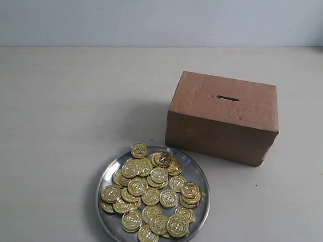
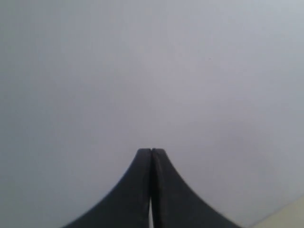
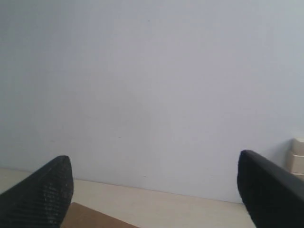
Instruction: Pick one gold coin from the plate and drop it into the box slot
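Note:
A round silver plate sits near the front of the table, heaped with several gold coins. Behind it to the right stands the brown cardboard box, its dark slot in the top face. Neither arm shows in the exterior view. In the left wrist view my left gripper is shut with nothing between its black fingers, facing a blank wall. In the right wrist view my right gripper is wide open and empty, with a corner of the box just below its fingers.
The pale beige table runs back to a light grey wall. A small stepped white object stands at the table's edge in the right wrist view.

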